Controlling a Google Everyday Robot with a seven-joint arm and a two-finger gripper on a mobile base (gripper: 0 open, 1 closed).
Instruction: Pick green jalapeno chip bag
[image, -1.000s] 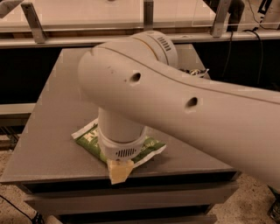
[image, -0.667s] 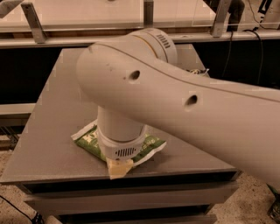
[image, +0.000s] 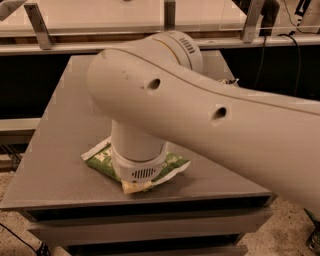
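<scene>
The hand (image: 136, 185), its opening impossible to tell beneath the wrist (image: 137, 150), sits low over the green jalapeno chip bag (image: 173, 163), lying flat near the front edge of the surface (image: 55, 150), apparently for a top-down grasp.

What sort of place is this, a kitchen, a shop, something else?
Probably a robot test lab: a plain grey table, black cables hanging behind it, and a big white robot arm whose claw is down on a green chip bag near the table's front edge.
</scene>
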